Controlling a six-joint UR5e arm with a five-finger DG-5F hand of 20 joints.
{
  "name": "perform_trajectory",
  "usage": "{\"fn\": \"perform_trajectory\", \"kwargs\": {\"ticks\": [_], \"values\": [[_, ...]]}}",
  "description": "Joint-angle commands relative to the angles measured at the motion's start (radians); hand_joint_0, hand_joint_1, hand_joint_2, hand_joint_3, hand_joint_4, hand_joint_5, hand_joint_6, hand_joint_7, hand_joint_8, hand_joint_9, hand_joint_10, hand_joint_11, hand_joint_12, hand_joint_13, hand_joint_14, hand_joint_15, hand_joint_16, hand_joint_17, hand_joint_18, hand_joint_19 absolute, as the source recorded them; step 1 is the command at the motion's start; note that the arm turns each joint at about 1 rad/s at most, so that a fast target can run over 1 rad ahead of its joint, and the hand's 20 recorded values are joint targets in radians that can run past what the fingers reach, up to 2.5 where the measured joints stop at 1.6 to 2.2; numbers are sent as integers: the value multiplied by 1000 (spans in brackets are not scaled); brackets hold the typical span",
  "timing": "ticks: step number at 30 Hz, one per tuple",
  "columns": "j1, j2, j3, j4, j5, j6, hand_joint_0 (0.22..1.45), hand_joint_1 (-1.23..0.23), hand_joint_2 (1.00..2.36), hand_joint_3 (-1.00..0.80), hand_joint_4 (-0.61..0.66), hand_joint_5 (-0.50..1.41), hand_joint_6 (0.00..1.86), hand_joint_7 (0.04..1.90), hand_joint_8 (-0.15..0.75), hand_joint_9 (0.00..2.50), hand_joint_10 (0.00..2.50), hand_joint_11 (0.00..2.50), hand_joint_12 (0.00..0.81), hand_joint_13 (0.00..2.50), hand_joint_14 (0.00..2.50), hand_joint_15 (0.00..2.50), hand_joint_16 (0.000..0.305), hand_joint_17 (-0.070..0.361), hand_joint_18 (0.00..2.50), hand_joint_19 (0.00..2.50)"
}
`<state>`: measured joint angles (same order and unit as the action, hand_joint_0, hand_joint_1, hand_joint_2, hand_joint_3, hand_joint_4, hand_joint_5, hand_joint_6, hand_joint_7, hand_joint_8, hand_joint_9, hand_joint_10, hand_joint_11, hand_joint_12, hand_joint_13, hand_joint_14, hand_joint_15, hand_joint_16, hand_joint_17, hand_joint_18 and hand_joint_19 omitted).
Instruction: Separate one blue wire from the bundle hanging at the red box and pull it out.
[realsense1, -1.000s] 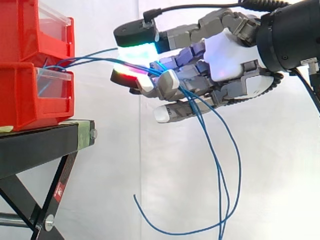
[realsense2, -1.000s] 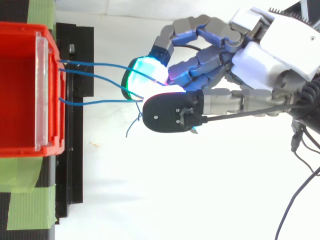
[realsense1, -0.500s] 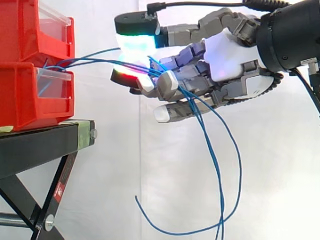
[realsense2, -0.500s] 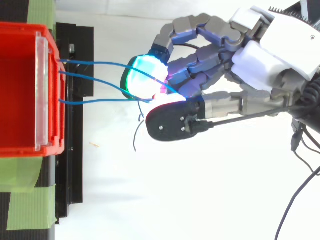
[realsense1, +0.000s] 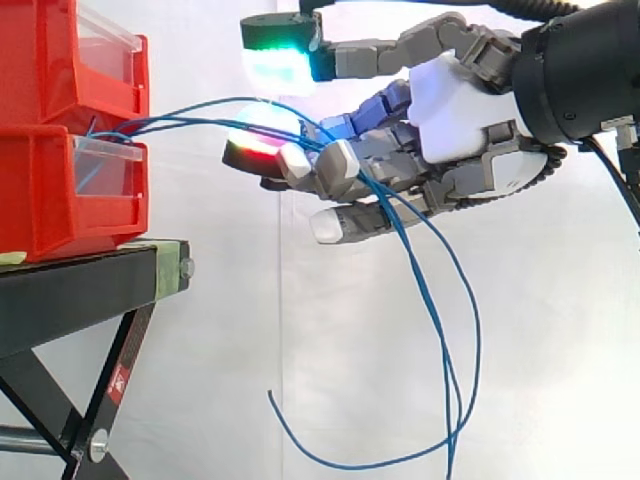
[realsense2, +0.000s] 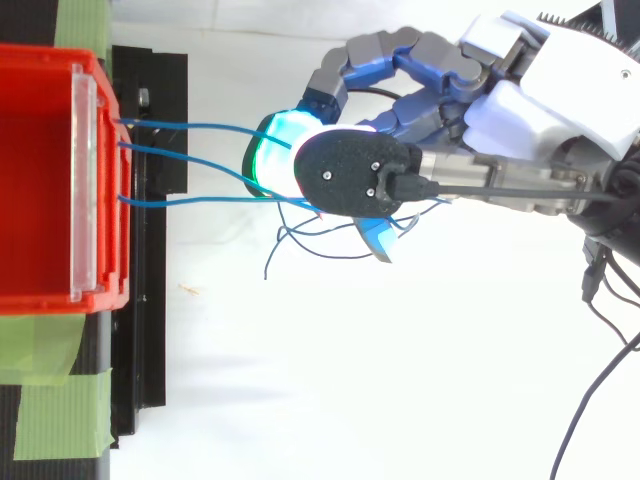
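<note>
We see hand (realsense1: 455, 115) at 3 o'clock of red box (realsense1: 55, 195), fingers (realsense1: 338, 165) curled round blue wires (realsense2: 190, 127), thumb raised toward 12 o'clock, off them. Wires span box front to fingers, tails drooping toward 6 o'clock.

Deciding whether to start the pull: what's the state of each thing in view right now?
robot hand: shut on the blue wires, fingers curled round them, thumb raised above.
blue wires: three run from the lower red bin to the hand, none out; ends hang loose below.
lower red bin: upright on the black stand.
upper red bin: stacked on the lower one.
black stand: level, bearing both bins.
</note>
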<state>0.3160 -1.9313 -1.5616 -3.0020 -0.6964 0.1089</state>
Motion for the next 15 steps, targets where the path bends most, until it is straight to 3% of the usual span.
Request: {"fn": "perform_trajectory", "kwargs": {"ticks": [1,15], "values": [[0,0,0,0,0,0,594,-627,1011,-367,222,-215,878,898,366,1068,18,1147,403,1376,20,1286,59,133,848,634],[0,0,0,2,0,0,609,-683,1019,-234,149,-206,896,902,368,1101,18,1180,402,1370,22,1271,58,130,858,623]]}}
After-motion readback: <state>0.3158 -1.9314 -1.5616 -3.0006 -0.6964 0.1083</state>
